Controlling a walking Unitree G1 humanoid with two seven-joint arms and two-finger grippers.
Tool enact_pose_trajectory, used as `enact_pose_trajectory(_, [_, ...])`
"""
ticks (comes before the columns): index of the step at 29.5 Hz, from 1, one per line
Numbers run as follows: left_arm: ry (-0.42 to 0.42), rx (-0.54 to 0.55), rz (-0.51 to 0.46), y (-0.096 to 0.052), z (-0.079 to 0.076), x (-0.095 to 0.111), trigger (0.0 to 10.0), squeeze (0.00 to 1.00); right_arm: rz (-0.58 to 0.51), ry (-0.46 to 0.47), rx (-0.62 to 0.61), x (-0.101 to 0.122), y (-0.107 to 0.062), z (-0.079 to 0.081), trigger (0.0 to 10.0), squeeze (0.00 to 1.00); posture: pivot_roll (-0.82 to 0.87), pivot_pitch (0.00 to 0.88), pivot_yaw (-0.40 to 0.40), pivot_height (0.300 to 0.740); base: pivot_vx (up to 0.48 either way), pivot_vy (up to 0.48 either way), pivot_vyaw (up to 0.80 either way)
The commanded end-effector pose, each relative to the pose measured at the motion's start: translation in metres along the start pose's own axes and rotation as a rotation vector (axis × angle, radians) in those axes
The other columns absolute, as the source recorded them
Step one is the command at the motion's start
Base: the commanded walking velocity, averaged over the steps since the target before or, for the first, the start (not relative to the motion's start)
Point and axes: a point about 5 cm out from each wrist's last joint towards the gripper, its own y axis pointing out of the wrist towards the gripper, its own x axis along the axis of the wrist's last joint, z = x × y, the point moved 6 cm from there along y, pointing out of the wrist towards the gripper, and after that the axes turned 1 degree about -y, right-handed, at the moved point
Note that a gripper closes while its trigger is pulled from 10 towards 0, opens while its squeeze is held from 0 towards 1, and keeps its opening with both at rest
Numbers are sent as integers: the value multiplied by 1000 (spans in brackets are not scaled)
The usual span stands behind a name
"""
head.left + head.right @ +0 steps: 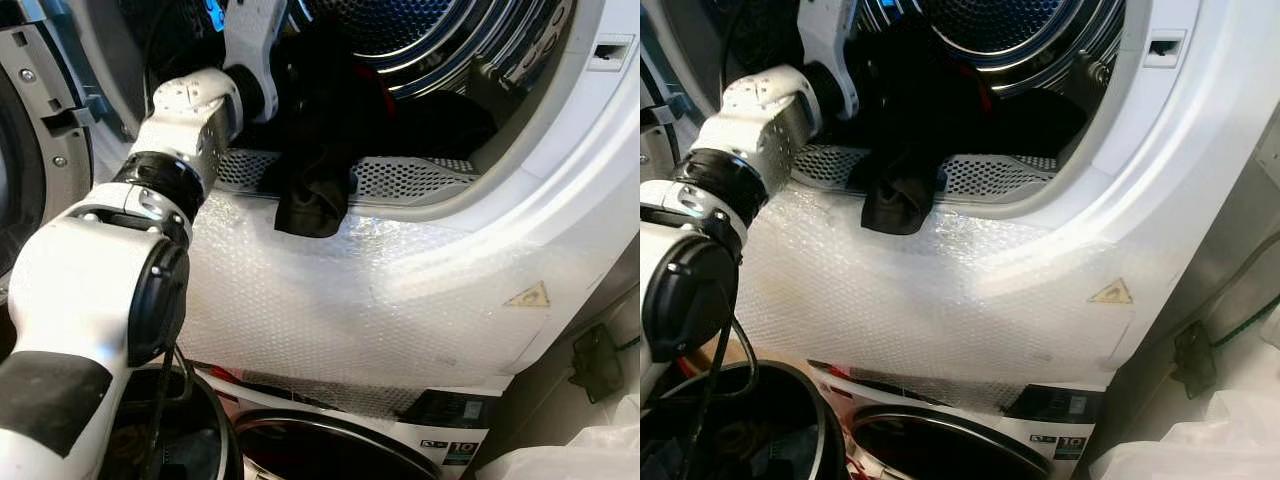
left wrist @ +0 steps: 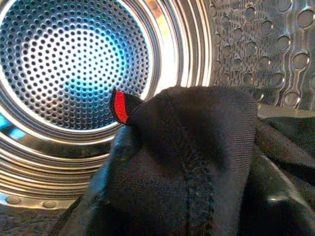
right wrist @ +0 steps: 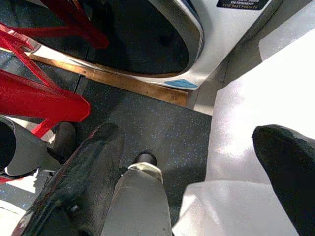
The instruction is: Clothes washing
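Left arm (image 1: 190, 115) reaches into the upper machine's drum (image 2: 74, 69). Left gripper (image 2: 187, 206) is buried under a black garment (image 2: 197, 147) with a red tab (image 2: 118, 106); the cloth drapes right over the fingers, so whether the jaws are closed on it or just under it cannot be told.

Part of the black clothing (image 1: 315, 195) hangs out over the perforated door sill (image 1: 410, 180), its end lying on the bubble-wrap front panel (image 1: 350, 300). That part is behind the jaws, toward the robot; more dark laundry lies beside the jaws on the drum floor.

Judgement: the step is loading, pushing clothes deep into the drum. To do it well:
- carry the cloth well ahead of the jaws, toward the drum's back wall, before letting go
- then go back for the overhanging end; left on the sill, it would likely foul the door seal
- withdraw straight so the fingers don't drag fabric out again

Right gripper (image 3: 197, 172) hangs idle, wide open, holding nothing, pointing down at the floor (image 3: 162, 123) near the lower machine's door (image 3: 147, 39).
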Motion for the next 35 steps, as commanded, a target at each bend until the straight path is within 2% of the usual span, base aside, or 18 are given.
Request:
enact_pose_trajectory(1, [23,-5,2,-2,4,5,10000,1000,-3,5,4,1,0,5,10000,0,-18,18,67,740,0,0,0])
enact_pose_trajectory(5, [28,-117,55,-2,-11,-5,10000,1000,-1,4,4,0,0,6,10000,0,-16,18,68,740,0,0,0])
enact_pose_trajectory(7, [42,-267,104,-5,-28,-13,10000,1000,7,8,5,-2,0,7,10000,0,-16,17,72,740,0,0,0])
enact_pose_trajectory(10, [37,-372,117,-9,-37,-11,10000,1000,8,11,5,-3,0,8,10000,0,-17,10,75,740,0,0,0])
enact_pose_trajectory(11, [33,-414,102,-11,-39,-5,10000,1000,9,13,6,-3,0,9,10000,0,-12,6,78,740,0,0,0])
enact_pose_trajectory(15, [58,-424,56,-12,-37,9,10000,1000,11,16,8,-2,0,11,10000,0,-15,0,84,740,0,0,0])
enact_pose_trajectory(18, [129,-373,-8,-17,-22,26,10000,1000,8,37,11,2,1,15,10000,0,-19,0,87,740,0,0,0])
enact_pose_trajectory(20, [138,-341,-27,-18,-16,31,10000,1000,6,38,14,3,2,17,10000,0,-12,0,86,740,0,0,0])
enact_pose_trajectory(21, [182,-264,-47,-18,-5,39,10000,1000,3,35,18,6,2,18,10000,0,4,0,81,740,0,0,0])
enact_pose_trajectory(22, [194,-246,-51,-18,-3,40,10000,1000,3,34,19,6,3,18,10000,0,4,0,81,740,0,0,0])
enact_pose_trajectory(24, [155,-111,-92,-16,13,52,10000,1000,1,16,29,10,4,20,10000,0,36,0,77,740,0,0,0])
enact_pose_trajectory(25, [150,-90,-95,-16,16,54,10000,1000,0,14,30,11,4,20,10000,0,36,0,77,740,0,0,0])
enact_pose_trajectory(26, [163,-141,-90,-16,9,53,10000,1000,-3,13,30,13,5,20,10000,0,48,0,77,740,0,0,0])
enact_pose_trajectory(28, [216,-326,-66,-19,-14,43,10000,1000,-14,11,35,20,6,22,10000,0,60,0,76,740,0,0,0])
enact_pose_trajectory(31, [298,-365,-57,-21,-21,35,10000,1000,-25,12,41,27,7,26,10000,0,62,0,74,740,0,0,0])
enact_pose_trajectory(33, [331,-388,-86,-23,-25,37,10000,1000,-30,20,41,29,8,26,10000,0,57,0,75,740,0,0,0])
enact_pose_trajectory(35, [408,-445,-147,-29,-34,44,10000,1000,-34,28,39,32,8,27,10000,0,52,0,81,740,0,0,0])
